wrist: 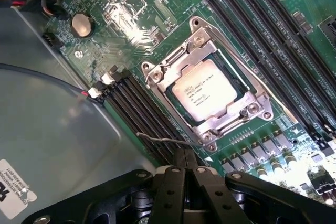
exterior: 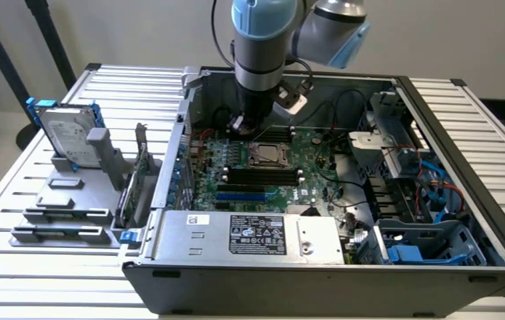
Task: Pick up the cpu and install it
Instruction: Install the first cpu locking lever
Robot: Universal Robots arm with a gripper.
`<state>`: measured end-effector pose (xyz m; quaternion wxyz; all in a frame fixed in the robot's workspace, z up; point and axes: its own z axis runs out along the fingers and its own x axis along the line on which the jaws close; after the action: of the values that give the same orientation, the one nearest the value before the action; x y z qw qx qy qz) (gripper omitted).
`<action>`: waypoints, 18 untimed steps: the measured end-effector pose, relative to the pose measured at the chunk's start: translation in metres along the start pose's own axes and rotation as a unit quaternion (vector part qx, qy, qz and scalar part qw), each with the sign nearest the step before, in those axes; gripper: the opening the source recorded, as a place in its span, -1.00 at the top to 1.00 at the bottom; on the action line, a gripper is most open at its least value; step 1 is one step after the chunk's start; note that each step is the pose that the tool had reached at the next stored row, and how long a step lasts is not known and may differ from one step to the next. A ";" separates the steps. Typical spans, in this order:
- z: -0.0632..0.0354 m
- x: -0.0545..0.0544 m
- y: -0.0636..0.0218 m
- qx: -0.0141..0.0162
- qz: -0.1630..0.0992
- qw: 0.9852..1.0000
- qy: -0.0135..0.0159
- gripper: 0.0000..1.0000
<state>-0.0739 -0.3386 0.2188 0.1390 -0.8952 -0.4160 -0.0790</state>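
Observation:
The cpu [wrist: 202, 89] lies flat in its socket on the green motherboard [wrist: 131, 19], with the silver retention frame [wrist: 239, 80] around it. In the exterior view the cpu [exterior: 264, 155] sits in the middle of the open computer case. My gripper [wrist: 185, 157] is shut with nothing between its fingers. Its tips hover just off the socket's corner, over a thin wire lever [wrist: 163, 139]. In the exterior view the gripper [exterior: 240, 126] hangs from the arm inside the case, slightly behind the socket and toward the exterior view's left.
Black memory slots [wrist: 142, 108] run beside the socket. A coin battery [wrist: 80, 24] sits on the board. The power supply box [exterior: 252, 233] fills only part of the case's front. A hard drive [exterior: 68, 133] stands on grey holder blocks [exterior: 66, 200] at the exterior view's left. Cables crowd the case's other side.

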 end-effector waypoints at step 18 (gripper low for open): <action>0.0150 0.000 -0.0061 -0.016 -0.004 1.000 -0.011 0.79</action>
<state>-0.0782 -0.3301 0.2057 0.1202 -0.8965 -0.4196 -0.0765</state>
